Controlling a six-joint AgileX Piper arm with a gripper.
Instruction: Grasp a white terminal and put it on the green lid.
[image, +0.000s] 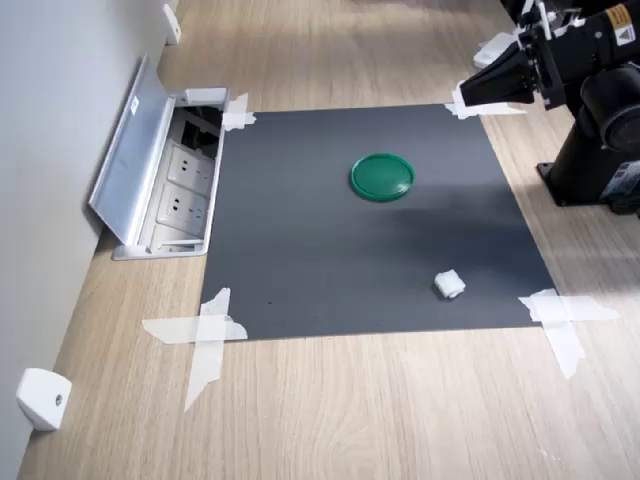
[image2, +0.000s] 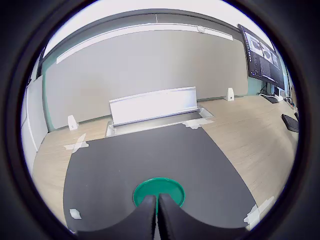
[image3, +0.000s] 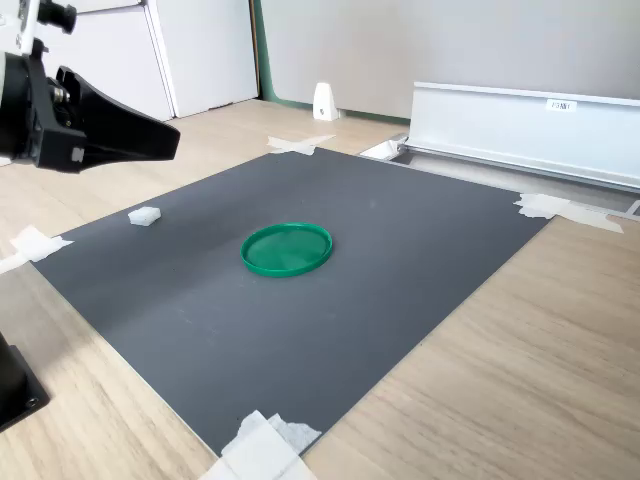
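Terminal (image: 449, 285) well apart fr gripper (image: 466, 92)

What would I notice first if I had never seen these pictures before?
Probably the green lid, bright near the middle of the dark mat taped to the wooden table. Then the tiny white terminal, alone near the mat's edge, apart from the lid. The black gripper hangs above the mat's edge, shut and holding nothing.

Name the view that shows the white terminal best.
The first exterior view: the terminal lies unobstructed on the mat, its blocky shape readable. The second exterior view shows it smaller, near the mat's edge; the wrist view shows only a tiny distorted speck.
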